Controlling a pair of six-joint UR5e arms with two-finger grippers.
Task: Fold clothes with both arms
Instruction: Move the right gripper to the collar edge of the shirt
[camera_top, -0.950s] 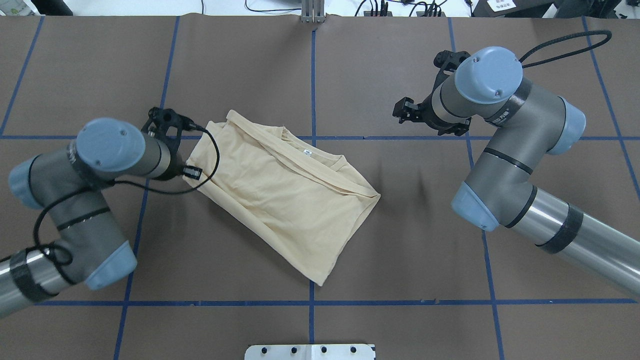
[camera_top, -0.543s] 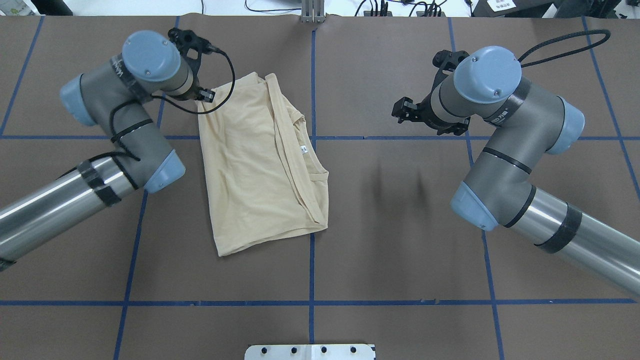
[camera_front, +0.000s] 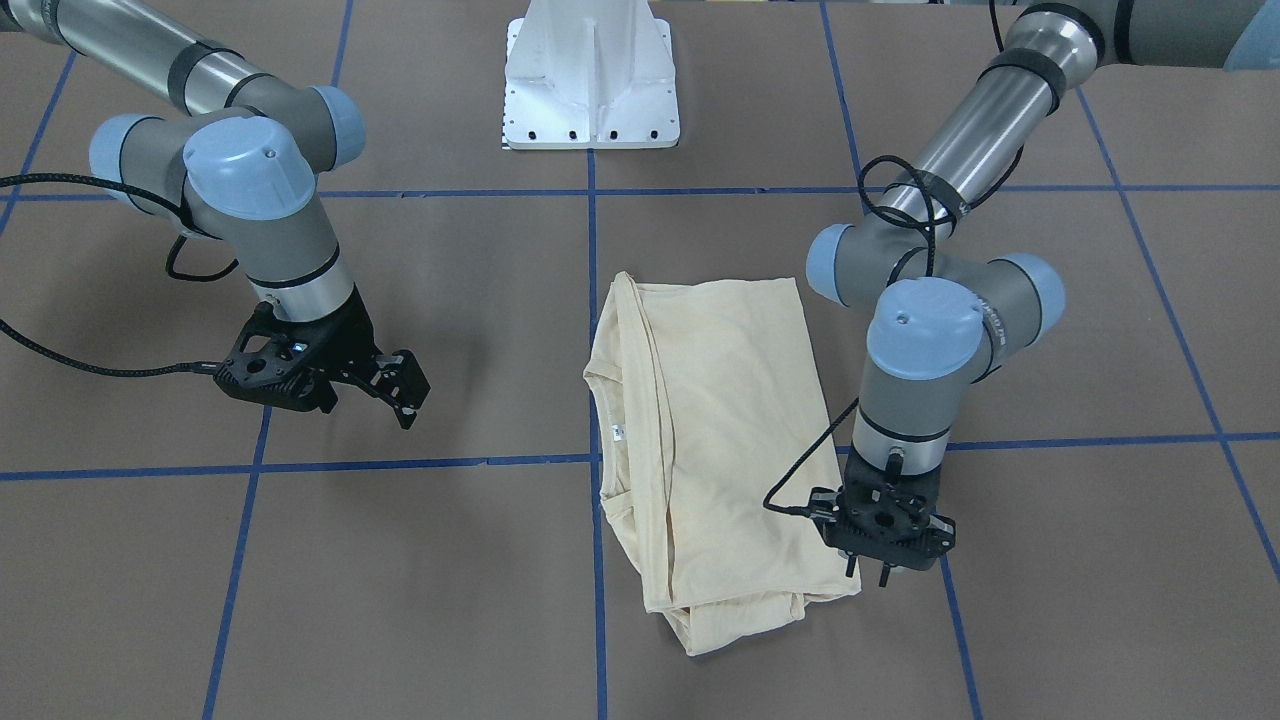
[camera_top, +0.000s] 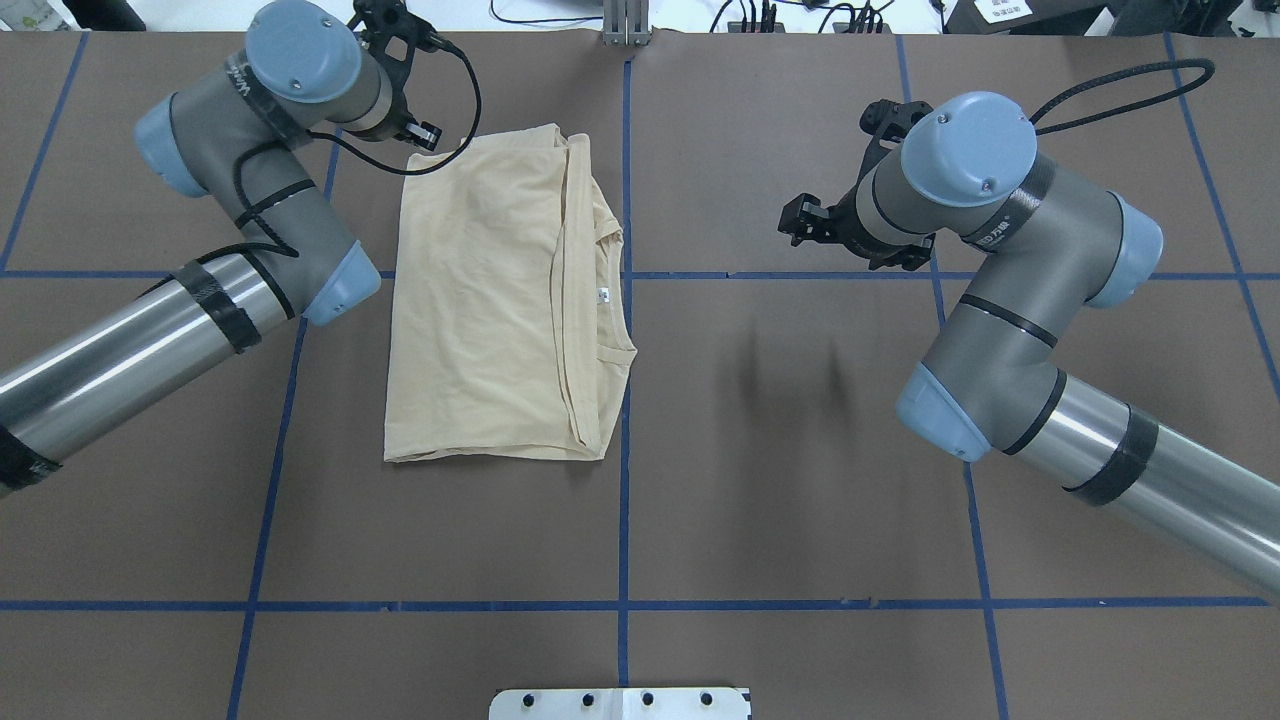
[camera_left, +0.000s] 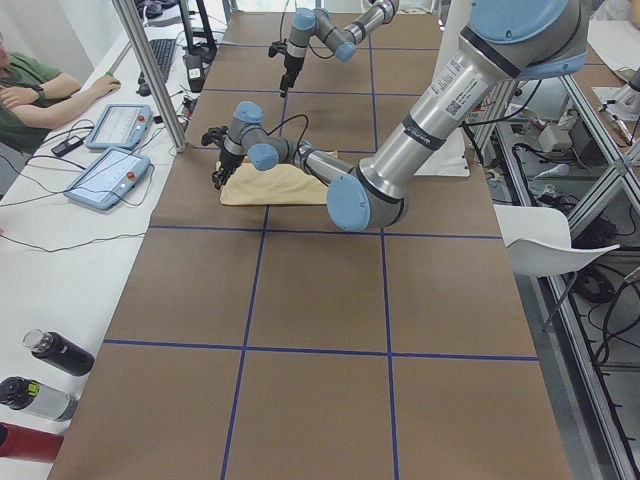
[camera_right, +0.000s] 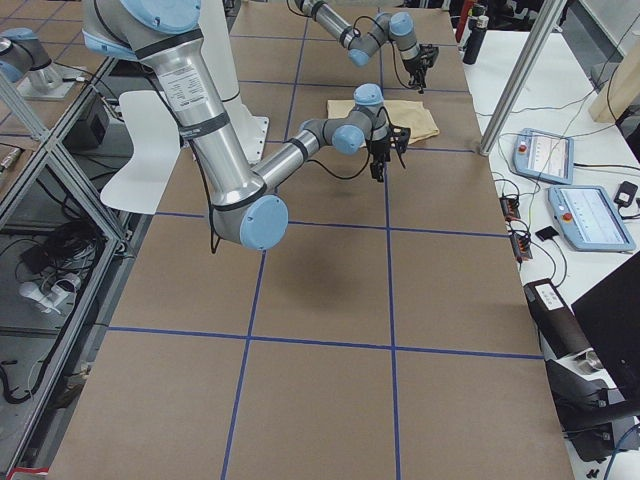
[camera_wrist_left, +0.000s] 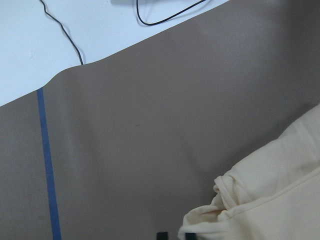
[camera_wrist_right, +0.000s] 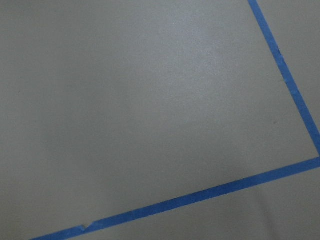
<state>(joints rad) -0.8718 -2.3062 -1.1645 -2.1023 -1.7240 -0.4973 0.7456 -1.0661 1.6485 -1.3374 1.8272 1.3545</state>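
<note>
Brown sheeting covered the table (camera_top: 800, 450), marked into squares by blue tape lines (camera_top: 622, 560). 1 pale cream-yellow T-shirt (camera_top: 480, 300) lay flat on it, folded into a rough rectangle with its long axis running away from the robot.

Position: on the robot's left of the central tape line, with the right long edge lying along that line and 1 cross line passing beneath the cloth.

Appearance: the neckline faced up on the right side of the bundle, and the small white neck label (camera_top: 602, 294) showed just inside it. A folded band of fabric ran lengthwise beside the neckline. The thin cloth carried shallow wrinkles. At the far end several layers showed stacked, and the far-left corner was bunched into a small lump.

Left arm (camera_top: 250, 200): extended to the far-left corner of the shirt. Left gripper (camera_front: 866, 577): pointed down, its 2 fingertips apart, with bare table visible between them in the left wrist view. The bunched corner lay just beside 1 fingertip, and the gripper grasped nothing.

Right arm (camera_top: 1000, 250): positioned above bare table, well apart from the shirt. Right gripper (camera_front: 403, 392): fingers spread, holding nothing.

A white pedestal base (camera_front: 592, 80) stood at the robot's edge of the table. A person (camera_left: 30, 90) sat at the white bench beyond the far edge, near 2 control tablets (camera_left: 105, 178).
</note>
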